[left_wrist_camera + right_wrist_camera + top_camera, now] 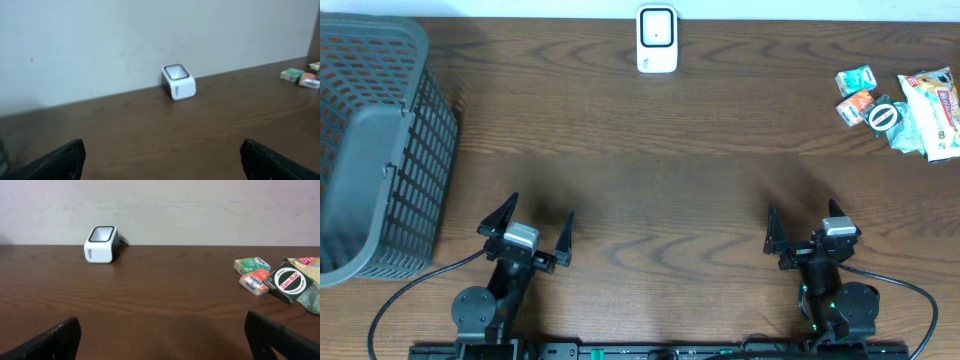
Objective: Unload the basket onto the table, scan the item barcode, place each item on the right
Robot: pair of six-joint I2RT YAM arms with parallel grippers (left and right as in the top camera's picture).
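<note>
A white barcode scanner (657, 38) stands at the table's far edge, middle, and also shows as the scanner (178, 81) in the left wrist view and the scanner (102, 244) in the right wrist view. The items lie in a heap at the back right: a green packet (857, 79), an orange packet (854, 106), a dark green box with a round label (883, 116) and a snack bag (934, 108). My left gripper (541, 207) (161, 147) sits near the front edge, open and empty. My right gripper (802, 208) (162, 322) is likewise open with nothing between its fingers, far from the items.
A large grey mesh basket (370, 150) fills the left side of the table. A pale wall runs behind the scanner. Brown tabletop (660, 170) stretches between the grippers and the scanner.
</note>
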